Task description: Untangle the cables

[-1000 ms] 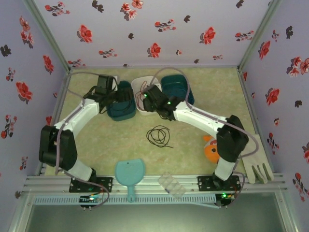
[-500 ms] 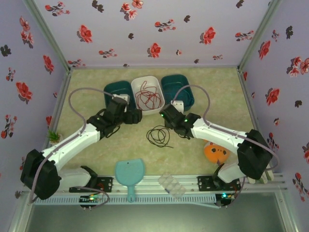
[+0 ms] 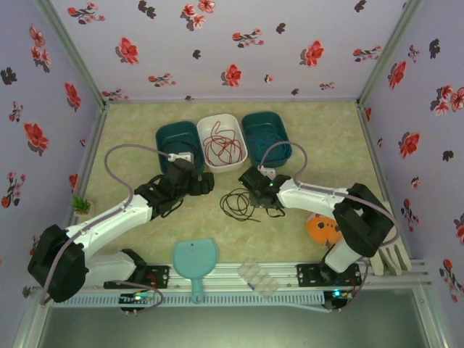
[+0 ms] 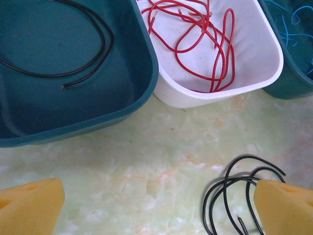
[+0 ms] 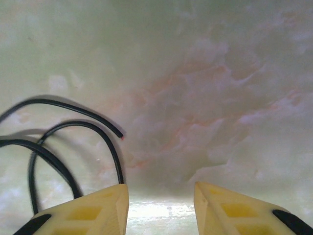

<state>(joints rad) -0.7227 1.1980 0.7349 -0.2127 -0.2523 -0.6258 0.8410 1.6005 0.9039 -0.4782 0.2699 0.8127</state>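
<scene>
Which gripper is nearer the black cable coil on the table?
Right. The right gripper sits at the right edge of the black cable coil; the left gripper hangs apart, off its far left.

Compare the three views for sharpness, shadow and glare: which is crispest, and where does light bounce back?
Left wrist view: crispest, the thin red wire in the white plastic tub sharply edged. Right wrist view: the marbled green tabletop soft, the thin black cable throwing a blurry shadow, glare between the yellow end effector fingers. Top external view: even light, slightly soft.
</scene>
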